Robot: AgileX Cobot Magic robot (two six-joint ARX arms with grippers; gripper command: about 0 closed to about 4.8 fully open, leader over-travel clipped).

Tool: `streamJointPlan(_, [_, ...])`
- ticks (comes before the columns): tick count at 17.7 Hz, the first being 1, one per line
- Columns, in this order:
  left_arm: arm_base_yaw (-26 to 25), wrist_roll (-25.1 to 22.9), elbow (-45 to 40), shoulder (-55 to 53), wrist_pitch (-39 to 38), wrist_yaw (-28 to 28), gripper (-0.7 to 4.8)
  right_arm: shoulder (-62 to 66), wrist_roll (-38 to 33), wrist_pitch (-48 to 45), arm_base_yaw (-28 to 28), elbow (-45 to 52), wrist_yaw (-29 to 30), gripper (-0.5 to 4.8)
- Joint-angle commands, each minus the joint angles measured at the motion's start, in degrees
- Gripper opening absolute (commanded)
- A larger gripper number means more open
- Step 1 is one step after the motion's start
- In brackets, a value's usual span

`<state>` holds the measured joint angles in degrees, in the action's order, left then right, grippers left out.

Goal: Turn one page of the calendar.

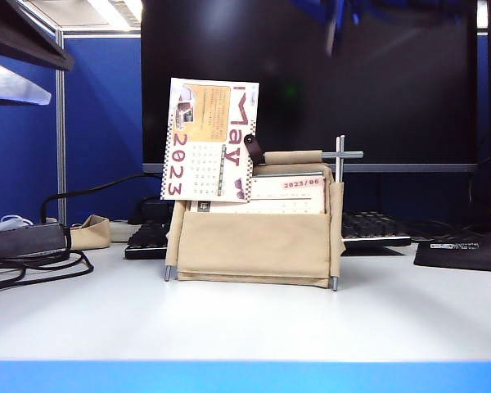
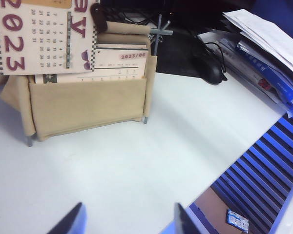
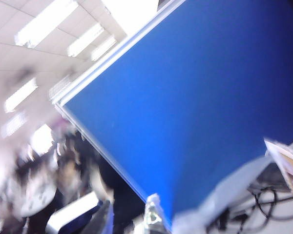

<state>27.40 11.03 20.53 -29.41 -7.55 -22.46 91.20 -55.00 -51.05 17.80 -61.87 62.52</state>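
The calendar point(image 1: 254, 241) stands mid-table on its beige canvas stand, with a "2023/06" sheet showing behind the pocket. The page point(image 1: 210, 141) stands upright over the calendar's left end, its maroon "May 2023" side facing the exterior view; no gripper touches it. Both grippers show in part in the exterior view. In the left wrist view my left gripper point(image 2: 132, 222) is open over bare table, well short of the calendar point(image 2: 88, 102) and the page point(image 2: 44, 34). The right wrist view is blurred and aimed at a blue partition; my right gripper point(image 3: 129, 218) has parted fingers with nothing between them.
A black keyboard point(image 1: 376, 229) and a dark monitor point(image 1: 311, 74) stand behind the calendar. Cables and a power brick point(image 1: 33, 246) lie at the left. A black mouse point(image 2: 210, 70) and a stack of papers point(image 2: 263, 53) sit to one side of the calendar.
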Motion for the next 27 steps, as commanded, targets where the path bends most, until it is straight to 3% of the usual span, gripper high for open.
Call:
streamJointPlan(1, [0.00,-0.09,0.24,0.02,-0.90,0.20,2.38,-0.50,29.73,42.18,0.24,-21.46,-1.75,0.84])
streamJointPlan(2, [0.00,-0.09,0.24,0.02,-1.27,0.17,2.38,-0.44,35.65,49.75,0.24,-24.83,-4.42,0.84])
streamJointPlan(3, [0.00,-0.09,0.24,0.02,-2.19,0.17,2.38,0.04,49.42,68.15,0.26,-33.48,-13.46,1.10])
streamJointPlan(4, [0.00,-0.11,0.24,0.02,-2.82,0.20,2.38,0.83,55.49,77.22,0.28,-38.64,-18.03,1.52])
streamJointPlan(6, [0.00,-0.59,0.22,0.02,-3.50,0.46,2.38,3.98,61.99,91.36,0.28,-49.05,-21.05,2.10])
streamJointPlan(7, [0.00,-1.40,0.22,0.02,-3.30,0.46,2.38,6.47,65.31,98.47,0.31,-55.54,-21.09,2.11])
streamJointPlan(9, [0.00,-1.40,0.22,0.02,-2.84,0.59,2.38,6.95,65.55,98.05,0.39,-57.33,-20.52,2.11])
streamJointPlan(15, [0.07,-1.36,0.13,-0.09,-4.94,-1.38,2.38,20.13,70.36,103.71,9.29,-70.69,-20.81,2.09])
streamJointPlan(18, [0.07,-1.90,0.13,-0.09,-10.05,-1.31,2.38,25.62,72.96,106.29,9.57,-72.81,-21.49,2.07])
streamJointPlan(27, [0.04,-3.54,0.13,-0.09,-10.38,-0.68,2.38,32.87,79.14,106.22,12.48,-73.00,-21.55,2.08])
